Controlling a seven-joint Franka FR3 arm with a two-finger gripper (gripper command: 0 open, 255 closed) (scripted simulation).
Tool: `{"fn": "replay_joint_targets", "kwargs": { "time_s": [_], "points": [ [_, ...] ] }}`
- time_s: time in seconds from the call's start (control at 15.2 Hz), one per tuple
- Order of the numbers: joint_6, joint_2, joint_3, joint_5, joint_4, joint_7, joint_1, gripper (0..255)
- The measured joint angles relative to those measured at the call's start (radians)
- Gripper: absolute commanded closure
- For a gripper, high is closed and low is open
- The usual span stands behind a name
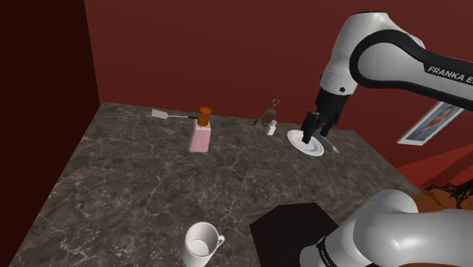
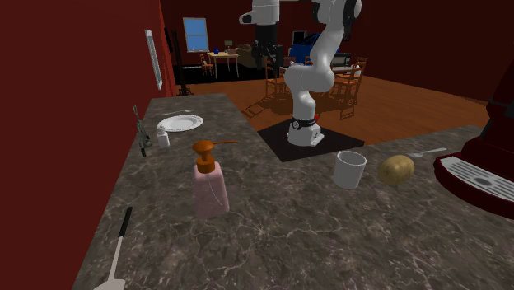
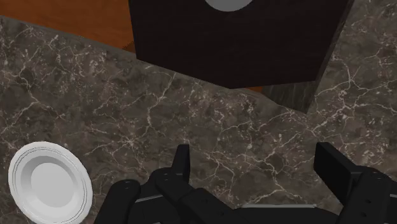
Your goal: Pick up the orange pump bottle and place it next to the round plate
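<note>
The pump bottle (image 1: 200, 132) has a pink body and an orange pump head. It stands upright on the dark marble counter, well off to the shoulder view's left of my gripper (image 1: 312, 136). In the second exterior view the bottle (image 2: 210, 184) is near the front, with the round white plate (image 2: 179, 123) farther back by the wall. My gripper hangs open above the counter close to the plate (image 1: 305, 144), nothing between its fingers. Seen from the wrist, the gripper (image 3: 257, 168) is open over bare marble and the plate (image 3: 48, 182) lies off to one side.
A white mug (image 1: 201, 244) stands near the counter's front edge, beside the black stand (image 1: 292, 224). A spatula (image 1: 170, 116) lies behind the bottle. A corkscrew and a small white bottle (image 1: 270, 121) stand by the plate. A potato (image 2: 396, 169) and a coffee machine (image 2: 482, 161) sit to the right of the mug in the second exterior view.
</note>
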Motion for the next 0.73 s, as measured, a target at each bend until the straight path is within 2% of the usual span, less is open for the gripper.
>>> {"fn": "replay_joint_targets", "kwargs": {
  "time_s": [0.13, 0.73],
  "points": [
    [0.010, 0.018, 0.008, 0.004, 0.008, 0.009, 0.002, 0],
    [0.150, 0.338, 0.099, 0.012, 0.180, 0.131, 0.010, 0]
  ]
}}
